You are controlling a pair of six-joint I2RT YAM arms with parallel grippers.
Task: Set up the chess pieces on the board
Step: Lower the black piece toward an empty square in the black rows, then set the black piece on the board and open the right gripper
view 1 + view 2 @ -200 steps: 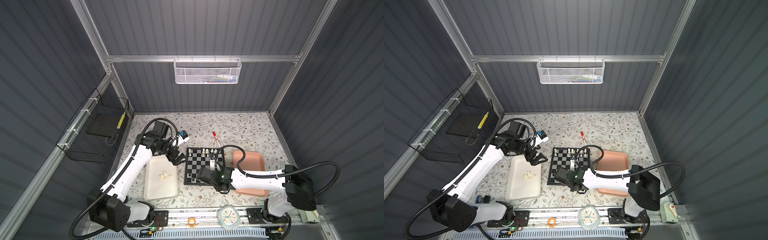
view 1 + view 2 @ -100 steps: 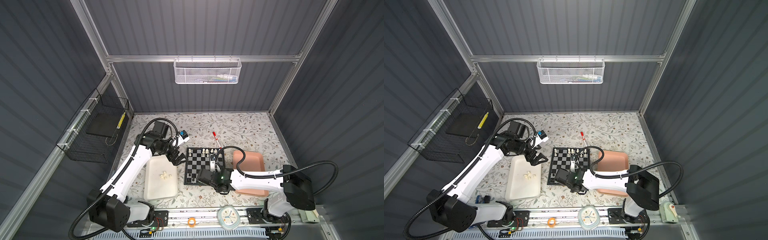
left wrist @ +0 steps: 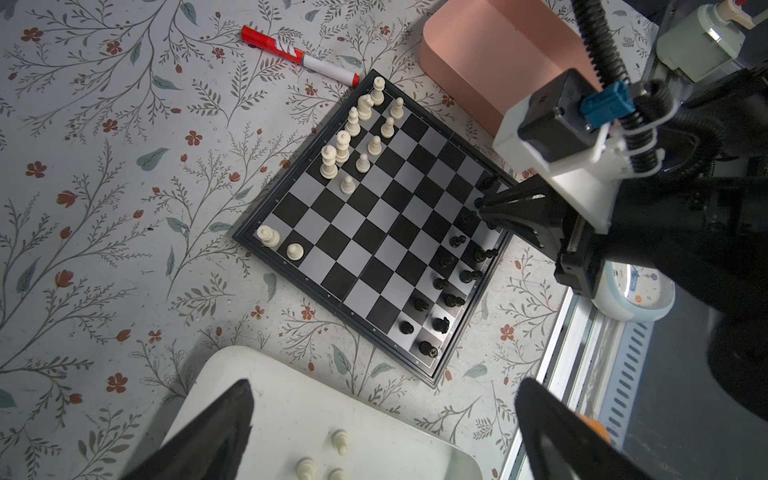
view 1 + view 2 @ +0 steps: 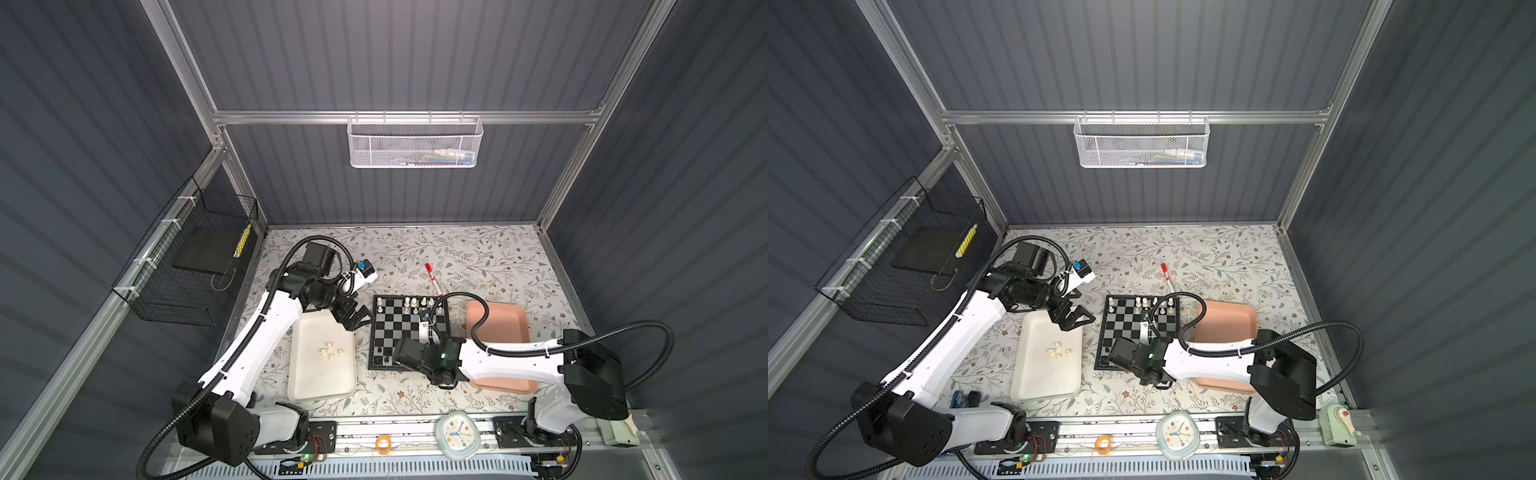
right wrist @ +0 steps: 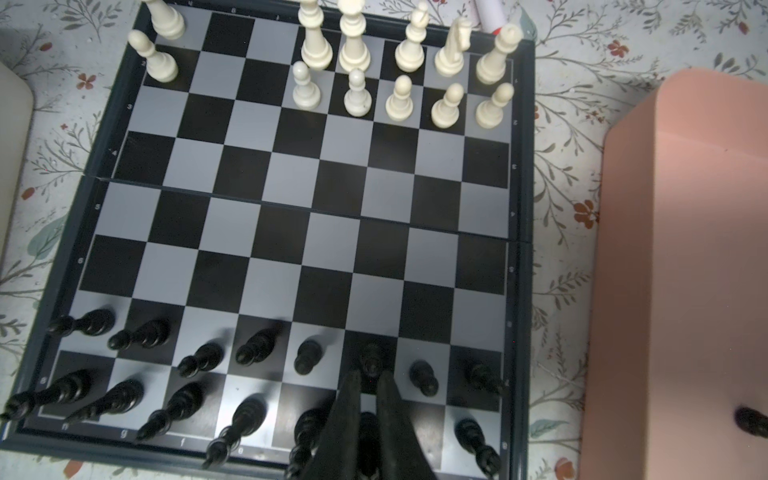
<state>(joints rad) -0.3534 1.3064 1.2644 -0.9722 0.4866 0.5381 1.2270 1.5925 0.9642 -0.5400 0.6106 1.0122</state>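
Stretching out beneath the left gripper (image 4: 353, 321), the white tray (image 4: 320, 378) carries a few loose cream pieces (image 4: 330, 352), near that gripper but back toward its arm's base. The gripper's fingers (image 3: 216, 432) stand spread wide and hold nothing. Just beside the right gripper (image 5: 369, 376), on its outer side, sits the pink tray (image 4: 498, 320), with one dark piece (image 5: 750, 420) lying in it. Between the two grippers lies the board (image 4: 399, 332), its near end directly under the right one. That gripper's fingers (image 5: 351, 411) are pressed almost together, with only a sliver of gap. They hang low over the two near rows, where the black pieces (image 5: 208, 361) stand. Whether one is pinched I cannot tell. A black pawn (image 5: 371, 359) stands just beyond the fingertips. Standing cream pieces (image 5: 374, 75) line the board's far edge, well apart from both grippers.
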